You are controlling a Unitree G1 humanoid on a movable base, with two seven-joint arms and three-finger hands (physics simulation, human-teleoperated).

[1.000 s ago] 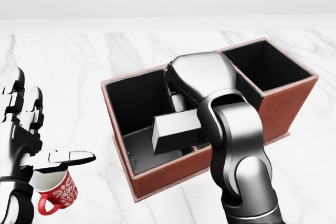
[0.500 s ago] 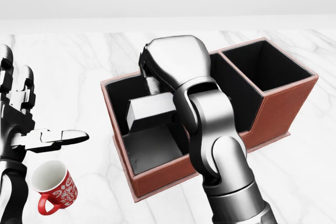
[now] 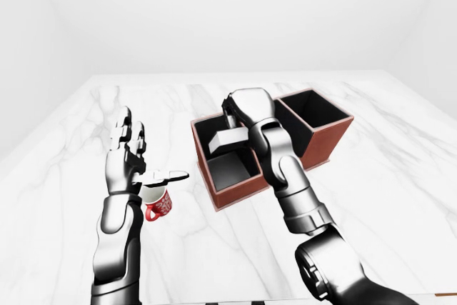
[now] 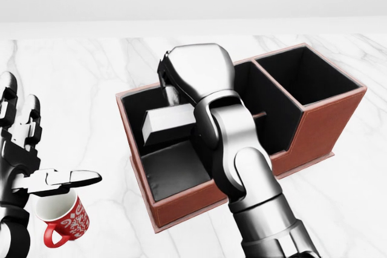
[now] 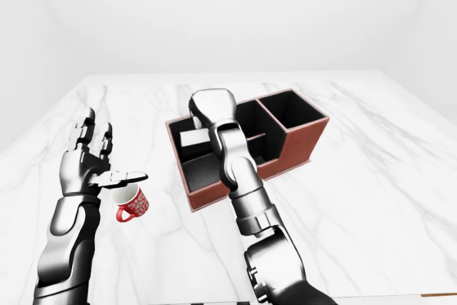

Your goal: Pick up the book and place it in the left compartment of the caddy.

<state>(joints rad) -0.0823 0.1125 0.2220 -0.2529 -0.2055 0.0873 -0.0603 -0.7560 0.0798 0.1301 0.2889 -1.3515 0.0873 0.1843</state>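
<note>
- The right hand point(image 4: 192, 83) reaches in from the bottom of the head view and hangs over the left compartment of the caddy point(image 4: 181, 205), its fingers closed round one end of the book point(image 4: 168, 121) — the grip itself is mostly hidden under the hand's grey shell.
- The book, a pale grey block, sits level above that compartment's opening, its free end pointing toward the caddy's left wall; it is not resting on the dark floor below.
- The caddy is a reddish-brown box with black lining, standing on the white marble table point(image 4: 91, 89) near its middle, with a larger square compartment at its right end.
- The left hand point(image 4: 27, 161) is raised at the left edge of the head view, fingers spread and holding nothing.
- A red-and-white mug point(image 4: 60, 217) stands on the table just below that hand's thumb, well apart from the caddy.
</note>
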